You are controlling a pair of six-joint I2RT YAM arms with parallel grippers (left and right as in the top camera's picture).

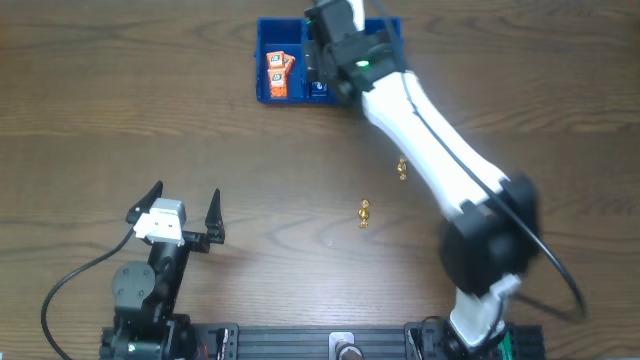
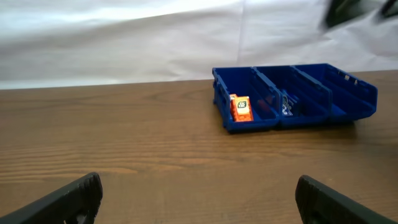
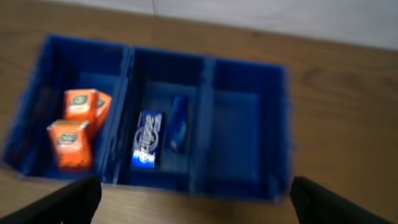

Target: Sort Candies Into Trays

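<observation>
Currently the R gripper (image 3: 194, 202) hangs over the blue tray (image 3: 283, 118), fingers wide apart, nothing between them. The L gripper (image 1: 185, 197) sits raised near its own base, well apart from the tray, fingers also spread, empty.

Tray contents, 3 compartments:
- orange packs (image 3: 78, 127) in one end section;
- blue packs (image 3: 149, 140) in the middle;
- third compartment (image 3: 242, 134) bare.

Unsorted items: one gold candy (image 1: 365, 213) lies on the table (image 1: 120, 110), approx. midway btw tray and arm bases. A second gold candy (image 1: 402, 168) lies closer to the tray, just beside the R arm's link in the top view.

Key relation for the next pick (judgement): both candies lie back from the R gripper, toward the R arm's base, so the gripper must retract from the tray, not extend. Each candy's long axis appears to run roughly base-to-tray, so the fingers should close across that line. The R arm is nearer to both; the L arm would have to cross the middle. Probable destination: third compartment.
</observation>
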